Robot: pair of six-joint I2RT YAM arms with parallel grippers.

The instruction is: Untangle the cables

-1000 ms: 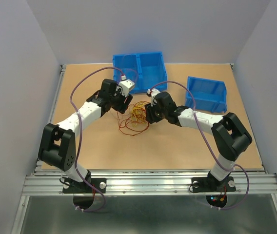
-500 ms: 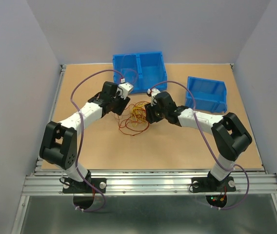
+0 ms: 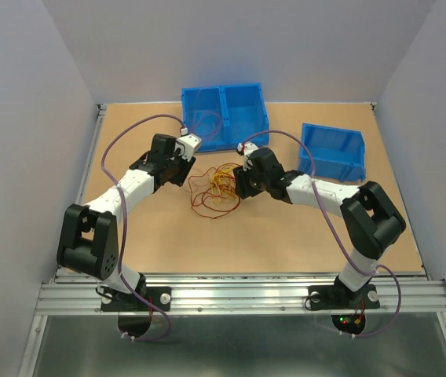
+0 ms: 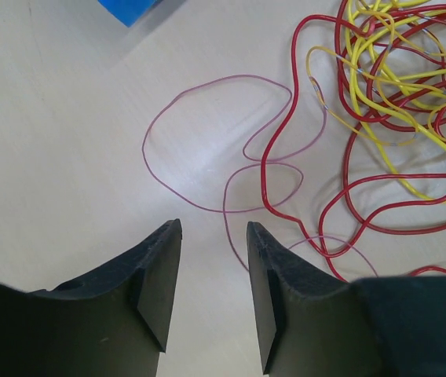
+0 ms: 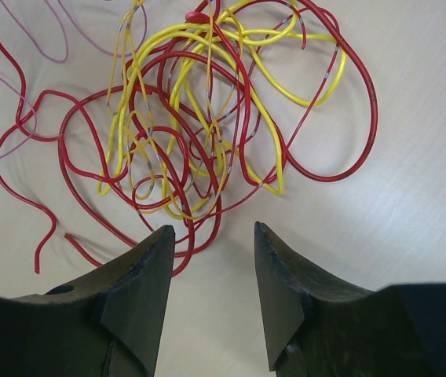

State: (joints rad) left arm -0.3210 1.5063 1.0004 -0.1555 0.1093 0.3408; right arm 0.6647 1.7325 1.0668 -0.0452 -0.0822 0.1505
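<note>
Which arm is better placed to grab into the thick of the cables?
Likely right: the right end effector stands open with the red and yellow cables just beyond its fingertips; the left end effector sits off to their side.

I am looking down on a tan table board [image 3: 286, 236] that is lying flat between pale grey walls [image 3: 19, 118]. A two-compartment blue bin [image 3: 246, 135] is sitting at the far edge. A smaller single blue bin [image 3: 331, 166] is sitting near it on the right, not touching and turned slightly. A ribbed metal rail [image 3: 239, 294] is running along the near edge. In the left wrist view, a blue corner [image 4: 129, 8] is poking in at the top over the pale board.
</note>
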